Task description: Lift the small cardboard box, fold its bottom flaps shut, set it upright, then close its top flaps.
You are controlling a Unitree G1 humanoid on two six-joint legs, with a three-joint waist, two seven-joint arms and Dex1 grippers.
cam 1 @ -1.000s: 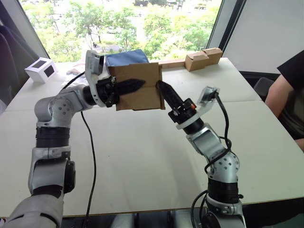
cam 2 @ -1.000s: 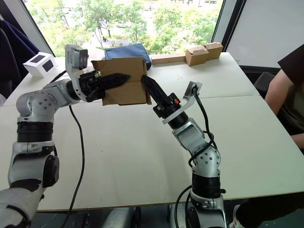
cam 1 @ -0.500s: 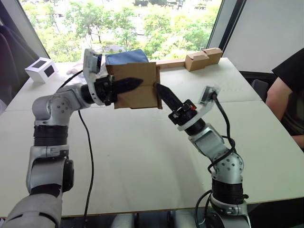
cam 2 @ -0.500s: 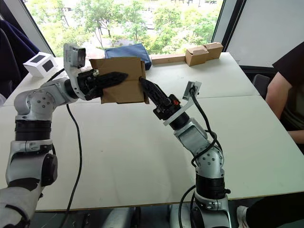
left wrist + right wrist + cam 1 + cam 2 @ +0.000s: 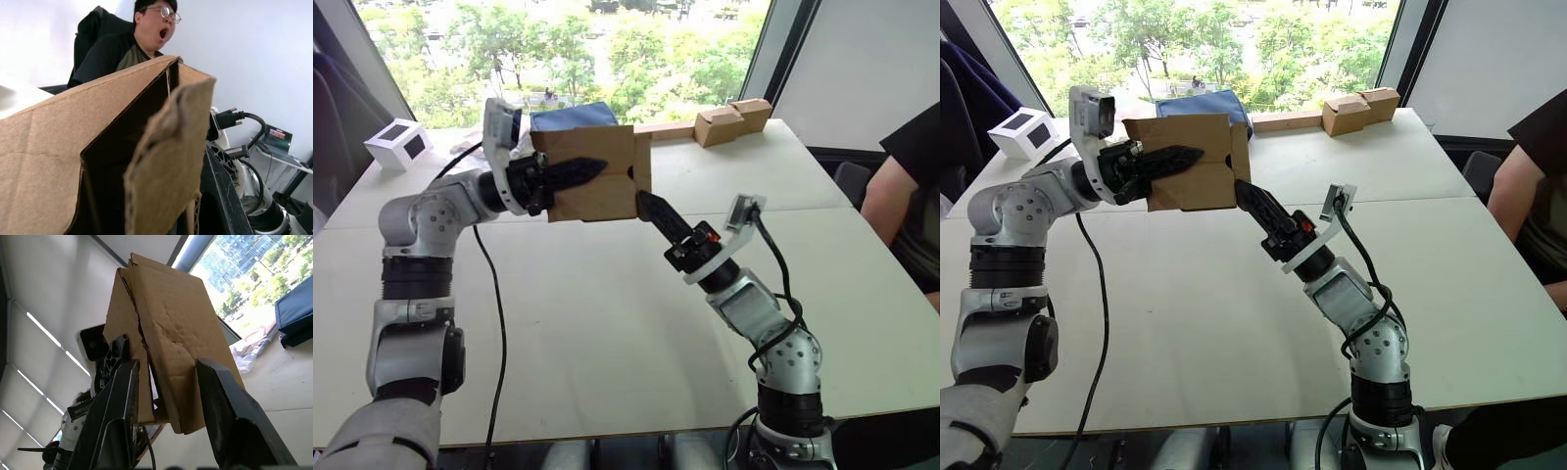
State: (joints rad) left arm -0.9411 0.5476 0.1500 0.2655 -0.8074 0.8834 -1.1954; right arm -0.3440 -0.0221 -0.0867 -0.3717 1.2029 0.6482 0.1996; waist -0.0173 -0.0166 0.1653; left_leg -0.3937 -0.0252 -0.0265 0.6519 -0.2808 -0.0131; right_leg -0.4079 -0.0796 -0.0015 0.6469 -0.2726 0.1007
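Small cardboard box (image 5: 592,176): held in the air above the white table (image 5: 607,323), clear of its surface, in front of the blue bag (image 5: 570,117).
Left gripper (image 5: 592,168): clamped on the box from the robot's left, 1 black finger lying across the near wall, the other probably inside, though this is hard to make out.
Right gripper (image 5: 648,204): below the box's lower right corner, tips at or just under the cardboard edge; in the right wrist view its 2 fingers (image 5: 117,416) stand apart with the box's end between them, not pinching it.
Flaps: 1 short flap (image 5: 642,162) on the box's right end stands folded across that end; the left wrist view looks into the dark hollow of the box past a ragged flap edge (image 5: 166,161).
White cube box (image 5: 399,143): far left of the carton, resting on the table.
Tan boxes (image 5: 732,119): far right of the carton, by the window.
Person (image 5: 906,186): seated at the table's right edge, well apart from the carton.
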